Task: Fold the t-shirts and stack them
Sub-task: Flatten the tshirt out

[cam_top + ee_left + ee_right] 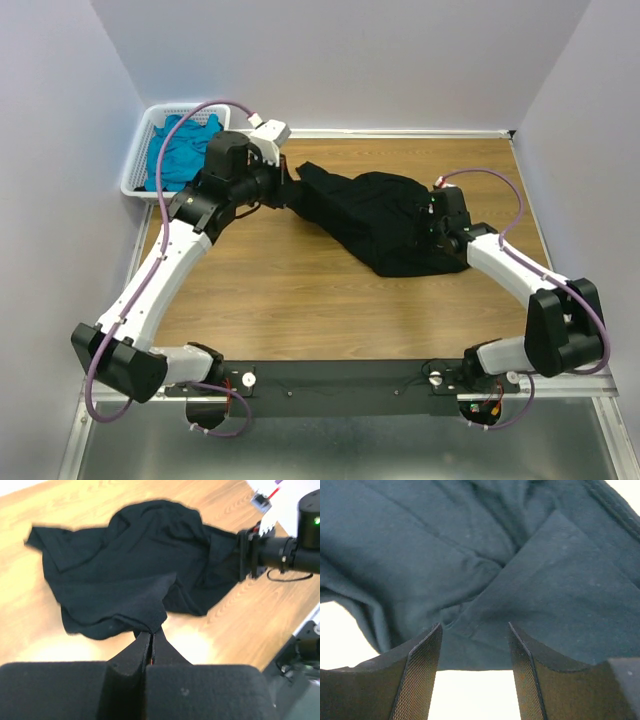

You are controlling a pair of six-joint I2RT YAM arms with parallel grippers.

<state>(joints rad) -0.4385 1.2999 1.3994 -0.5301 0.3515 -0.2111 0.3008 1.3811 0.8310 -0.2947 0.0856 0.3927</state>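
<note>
Status: your left end effector [151,636] pinches the black t-shirt [125,565] by its edge; right end effector [474,626] hovers released over it.

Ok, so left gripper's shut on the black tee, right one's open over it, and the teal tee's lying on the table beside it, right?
No: the teal tee sits in the white basket at the far left, apart from the black tee, as the top view shows. The rest holds.

Shows white shells and black joints on left arm [155,275] and right arm [502,262]; trails purple cables [215,101]; bears mesh-textured black fingers [422,675] on right gripper [475,630].
</note>
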